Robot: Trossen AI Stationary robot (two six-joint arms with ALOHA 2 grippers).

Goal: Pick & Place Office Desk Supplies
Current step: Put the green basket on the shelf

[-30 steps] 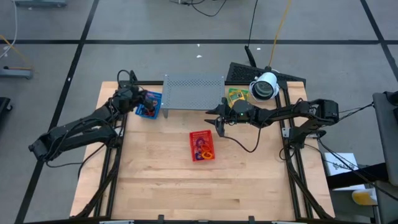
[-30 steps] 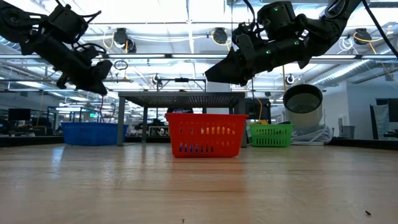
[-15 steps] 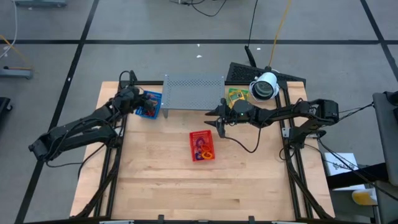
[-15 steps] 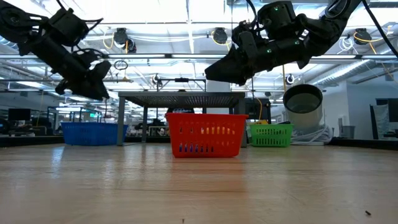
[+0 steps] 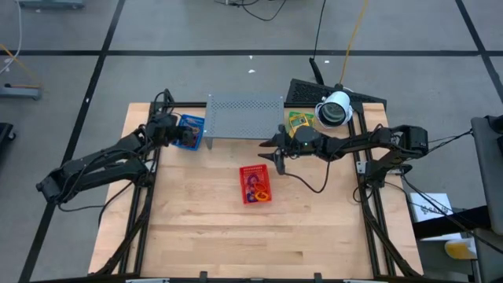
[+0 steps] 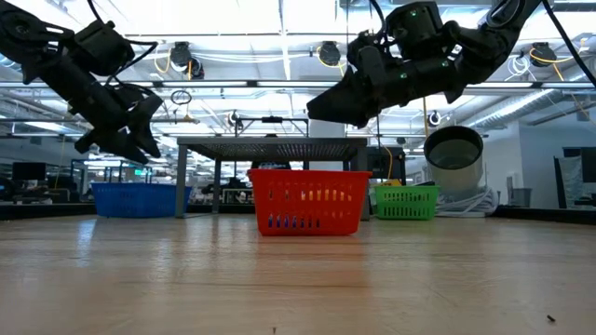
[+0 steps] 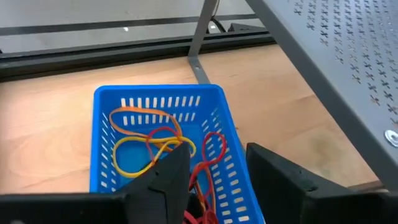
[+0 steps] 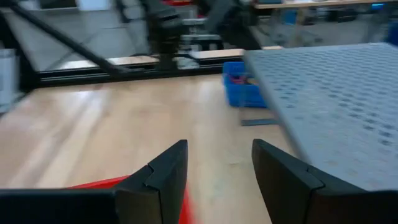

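Orange, yellow and red rubber bands (image 7: 158, 146) lie in the blue basket (image 7: 106, 99), which stands at the table's far left beside the grey rack (image 5: 245, 114). My left gripper (image 7: 217, 168) hovers open above that basket's left side (image 5: 174, 135), with nothing between its fingers. The red basket (image 5: 255, 184) at mid-table holds more rubber bands (image 5: 257, 189). My right gripper (image 5: 274, 155) hangs open in the air between the rack and the red basket, holding nothing. Something yellow lies in the green basket at the far right.
The perforated grey rack (image 7: 348, 68) stands close beside the blue basket and overhangs the space to its right. A white round lamp-like object (image 5: 335, 108) sits at the far right corner. Bare wood lies across the table's near half (image 5: 251, 244).
My left gripper has opened and drawn back a little toward the table's near edge and down, uncovering more of the blue basket. My right gripper has kept still.
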